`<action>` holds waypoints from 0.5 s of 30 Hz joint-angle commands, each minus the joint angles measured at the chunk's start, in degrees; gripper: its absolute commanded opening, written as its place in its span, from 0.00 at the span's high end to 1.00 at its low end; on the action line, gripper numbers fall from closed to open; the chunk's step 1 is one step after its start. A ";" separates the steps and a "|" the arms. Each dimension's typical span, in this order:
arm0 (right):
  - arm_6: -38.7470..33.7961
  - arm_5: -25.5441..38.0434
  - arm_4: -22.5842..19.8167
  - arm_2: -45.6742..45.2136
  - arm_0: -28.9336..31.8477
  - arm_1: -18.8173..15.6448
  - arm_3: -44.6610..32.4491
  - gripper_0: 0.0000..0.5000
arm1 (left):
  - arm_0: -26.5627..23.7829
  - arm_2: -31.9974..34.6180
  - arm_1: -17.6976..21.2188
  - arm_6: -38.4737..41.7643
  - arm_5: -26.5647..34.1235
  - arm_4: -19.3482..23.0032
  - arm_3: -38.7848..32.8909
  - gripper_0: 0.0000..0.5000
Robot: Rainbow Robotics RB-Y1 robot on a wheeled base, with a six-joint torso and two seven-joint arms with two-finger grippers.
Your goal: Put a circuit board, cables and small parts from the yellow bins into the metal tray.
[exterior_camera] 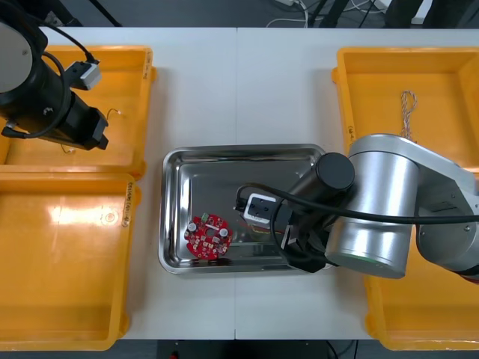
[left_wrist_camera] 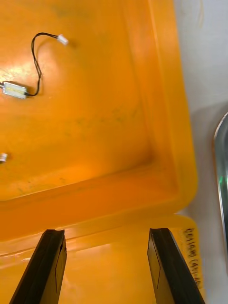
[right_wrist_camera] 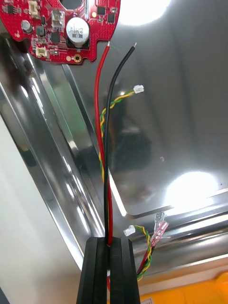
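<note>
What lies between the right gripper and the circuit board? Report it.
Right wrist view: red and black cables, clamped in the right gripper, run toward the circuit board over tray, a twisted green and yellow cable alongside.

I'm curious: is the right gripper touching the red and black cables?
Touching. Right wrist view: the right gripper pinches the cables between its fingers.

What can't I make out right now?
Front view: right pincer and its cables, hidden under the arm's wrist.
Right wrist view: circuit board, cut by the edge.
Left wrist view: beyond the open left pincer, a small piece in the yellow bin, cut by the edge.
</note>
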 commanded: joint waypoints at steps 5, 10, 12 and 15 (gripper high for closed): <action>3.87 -1.70 2.05 2.12 -1.91 -1.10 3.25 1.00 | -5.59 1.64 3.03 -18.18 -3.38 -1.63 7.99 0.00; 4.93 -4.34 2.14 2.74 -1.91 -2.06 5.71 1.00 | -6.82 1.64 3.03 -23.46 -4.96 -2.51 11.85 0.00; 5.36 -5.66 2.23 2.91 -1.91 -2.06 7.03 1.00 | -7.08 1.64 3.03 -26.01 -6.01 -3.12 13.61 0.00; 5.80 -6.36 2.32 3.09 -1.91 -1.62 8.35 1.00 | -7.17 1.64 3.03 -28.73 -7.95 -3.56 15.72 0.00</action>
